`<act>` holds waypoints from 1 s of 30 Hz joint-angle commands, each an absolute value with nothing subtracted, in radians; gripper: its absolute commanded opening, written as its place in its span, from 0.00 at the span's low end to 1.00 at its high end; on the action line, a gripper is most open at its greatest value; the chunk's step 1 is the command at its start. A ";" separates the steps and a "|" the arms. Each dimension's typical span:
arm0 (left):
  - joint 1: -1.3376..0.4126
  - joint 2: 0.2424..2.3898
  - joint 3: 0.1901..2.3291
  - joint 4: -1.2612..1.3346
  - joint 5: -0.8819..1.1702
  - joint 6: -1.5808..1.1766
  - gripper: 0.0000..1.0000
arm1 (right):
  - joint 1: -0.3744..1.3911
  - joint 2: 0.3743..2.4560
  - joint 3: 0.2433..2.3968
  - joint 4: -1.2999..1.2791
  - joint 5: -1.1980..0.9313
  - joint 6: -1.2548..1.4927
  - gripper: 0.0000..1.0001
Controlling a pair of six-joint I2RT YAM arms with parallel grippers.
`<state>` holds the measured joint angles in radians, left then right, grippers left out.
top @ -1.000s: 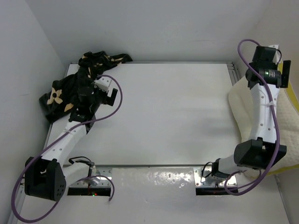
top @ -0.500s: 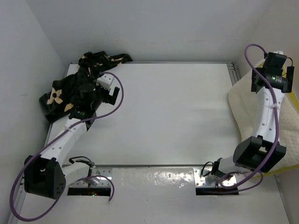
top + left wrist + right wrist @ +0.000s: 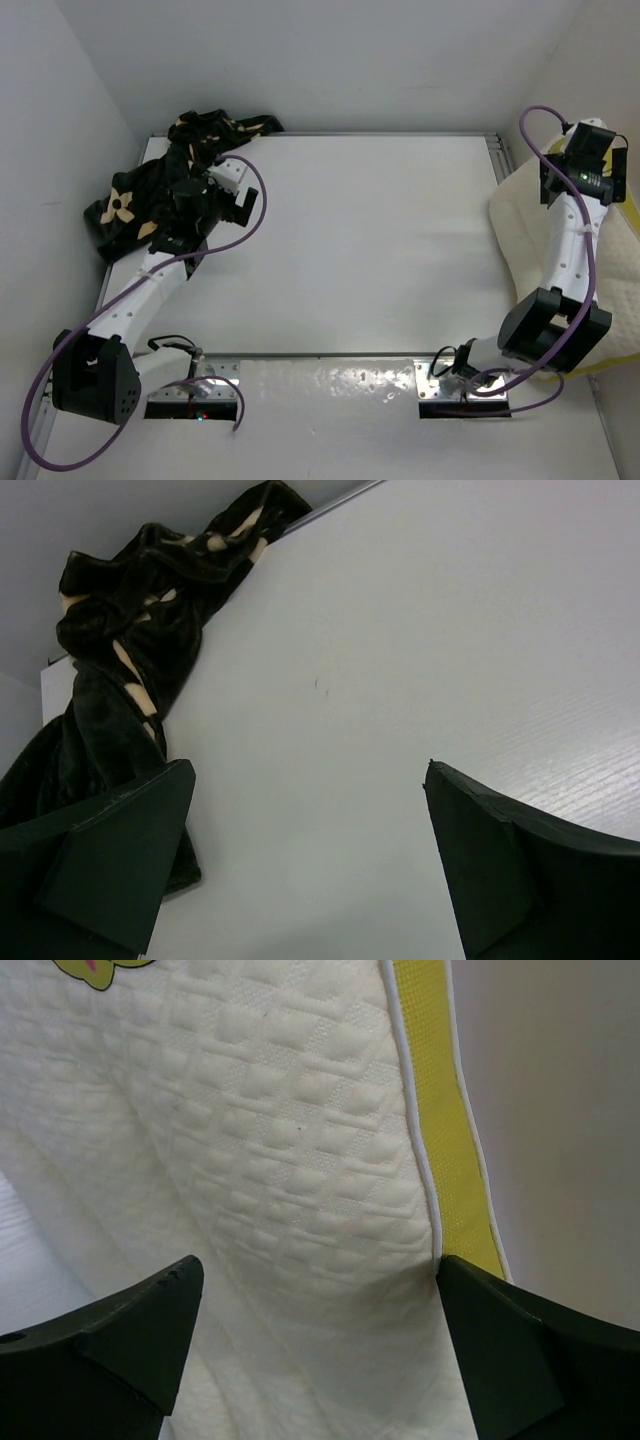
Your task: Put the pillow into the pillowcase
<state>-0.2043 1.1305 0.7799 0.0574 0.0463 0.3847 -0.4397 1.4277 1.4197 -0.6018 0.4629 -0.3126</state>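
The black pillowcase (image 3: 150,185) with tan flower motifs lies crumpled at the table's far left corner; it also shows in the left wrist view (image 3: 130,650). My left gripper (image 3: 232,203) is open and empty over bare table just right of the pillowcase. The cream quilted pillow (image 3: 520,240) with a yellow edge hangs off the table's right side. In the right wrist view the pillow (image 3: 290,1160) fills the frame. My right gripper (image 3: 590,175) is open above the pillow, and its right fingertip touches the yellow edge (image 3: 445,1130).
The white table (image 3: 370,250) lies between the two arms, with a metal rail along its right edge (image 3: 497,155). Grey walls enclose the left, back and right sides. Purple cables loop from both arms.
My right arm has swung further right and down toward the pillow. My left gripper has shifted slightly away from the pillowcase.
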 commanded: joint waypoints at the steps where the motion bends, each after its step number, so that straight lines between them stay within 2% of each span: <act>1: -0.218 1.124 0.819 0.066 0.057 0.385 1.00 | -0.451 1.401 1.394 -0.532 0.460 -0.325 0.99; 2: -0.218 1.126 0.818 0.066 0.054 0.384 1.00 | -0.451 1.397 1.388 -0.525 0.460 -0.322 0.95; 4: -0.216 1.126 0.815 0.067 0.054 0.380 1.00 | -0.451 1.390 1.378 -0.512 0.463 -0.315 0.81; 5: -0.216 1.127 0.815 0.069 0.052 0.377 1.00 | -0.451 1.384 1.374 -0.511 0.463 -0.304 0.66; 6: -0.216 1.129 0.816 0.072 0.054 0.377 1.00 | -0.449 1.379 1.371 -0.511 0.451 -0.296 0.56; 9: -0.218 1.134 0.818 0.081 0.052 0.376 1.00 | -0.434 1.336 1.341 -0.483 0.440 -0.270 0.16; 11: -0.218 1.138 0.821 0.087 0.052 0.377 1.00 | -0.419 1.298 1.304 -0.463 0.428 -0.272 0.03; 12: -0.216 1.138 0.821 0.094 0.051 0.379 1.00 | -0.413 1.289 1.292 -0.451 0.426 -0.275 0.00; 19: -0.218 1.135 0.821 0.097 0.048 0.388 1.00 | -0.332 1.232 1.272 -0.462 0.365 -0.271 0.00; 24: -0.216 1.134 0.816 0.097 0.034 0.376 1.00 | -0.079 1.209 1.310 -0.482 0.529 -0.357 0.00; 30: -0.216 1.120 0.805 0.113 0.028 0.354 1.00 | 0.133 1.210 1.469 -0.474 0.457 -0.279 0.00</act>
